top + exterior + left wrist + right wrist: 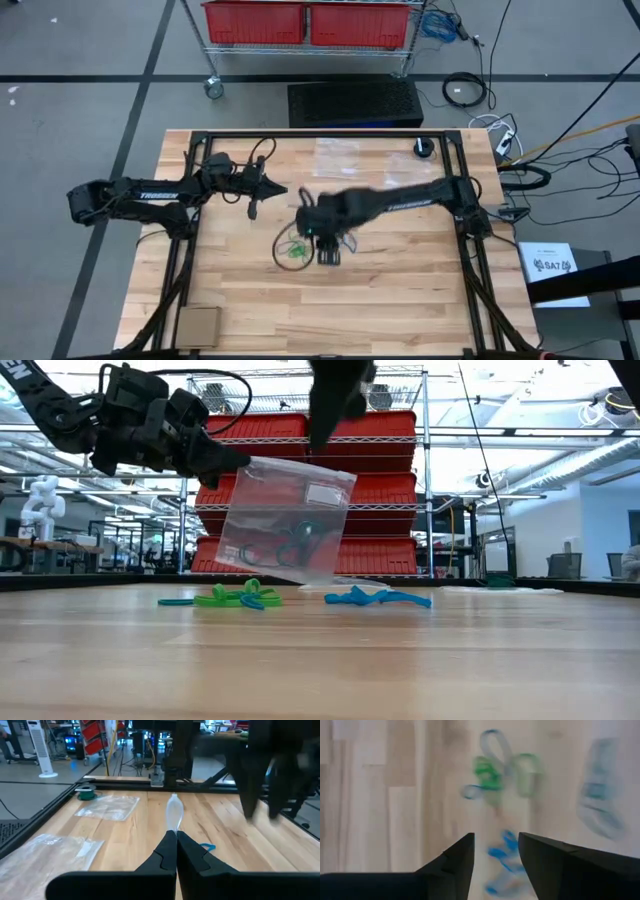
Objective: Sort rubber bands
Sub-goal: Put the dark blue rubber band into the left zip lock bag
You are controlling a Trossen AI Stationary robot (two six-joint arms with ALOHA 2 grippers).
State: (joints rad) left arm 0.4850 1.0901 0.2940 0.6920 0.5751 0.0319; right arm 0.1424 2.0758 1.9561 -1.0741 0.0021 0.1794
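From above, a pale wooden plank desk (pixel 400 290) framed in black rails sits on grey floor, with a wire shelf cart holding red plastic bins (pixel 308 22) beyond its far edge and black cables trailing at the right. The left gripper (pixel 278 190) reaches in from the left; the right gripper (pixel 328 255) hangs over the desk's middle, just beside the thin green and blue rubber bands (pixel 294 250). At desk level, the left gripper's fingers are pressed together on the corner of a clear plastic zip bag (pixel 285 520), which hangs tilted above the desk with dark loops inside; green bands and blue bands lie in two small heaps beneath it, with red bins and steel racks behind. The left wrist view shows its fingers (pixel 165 855) closed on the bag's edge, and flat clear bags (pixel 107 806) lying on the desk. The right wrist view shows its fingers (pixel 460 857) apart, holding nothing, above green and blue bands.
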